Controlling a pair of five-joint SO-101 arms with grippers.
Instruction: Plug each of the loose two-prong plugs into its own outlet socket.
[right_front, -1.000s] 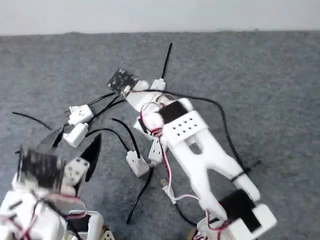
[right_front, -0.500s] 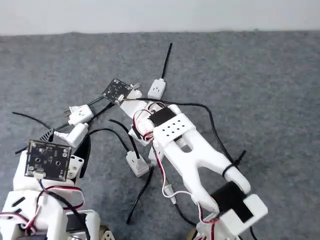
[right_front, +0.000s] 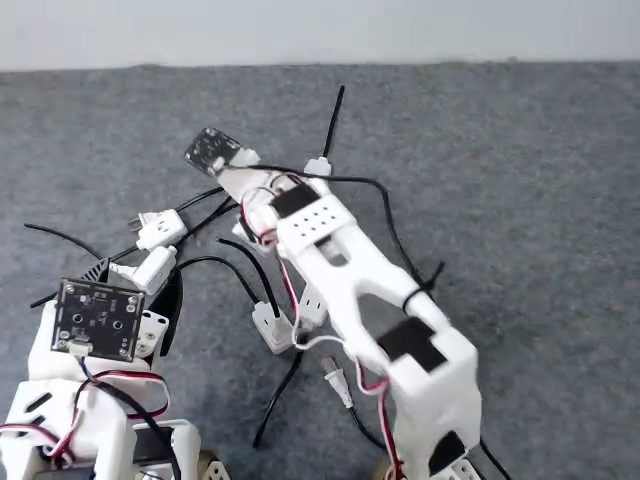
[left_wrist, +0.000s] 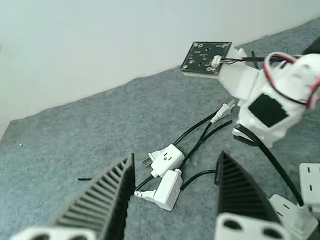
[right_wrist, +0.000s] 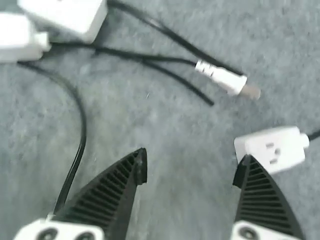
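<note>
Two arms: the left arm (right_front: 90, 420) sits at the near-left corner of the high view. The right arm (right_front: 340, 270) stretches from the near edge diagonally across the middle of the grey tabletop (right_front: 540, 200).
left end effector (left_wrist: 175, 167): fingers set wide apart with nothing between them. It is held high above the tabletop, and the two left sockets lie ahead of its gap.
right end effector (right_wrist: 194, 160): fingers set wide apart with nothing gripped. It is aimed down at bare tabletop between the two-prong plug and the far socket.
two-prong plug (right_wrist: 225, 80): white, on a black cord, lying flat with its prongs free. It is clear of both fingers of the right end effector and near the far socket without touching it.
far socket (right_wrist: 272, 146): white block with its slots visible, just beside one finger of the right end effector. In the high view its black cord runs toward the far edge of the tabletop.
upper left socket (right_front: 160, 230): white block with a black cord leading toward the right arm.
lower left socket (right_front: 150, 268): white block close beside the upper left socket. Whether the two touch cannot be told.
centre socket (right_front: 272, 325): white block on an arcing black cord, just beside the right arm.
neighbouring socket (right_front: 312, 305): white block partly covered by the right arm.
second plug (right_front: 335, 380): white, on a black cord, lying loose near the near edge beside the right arm, in no socket.
</note>
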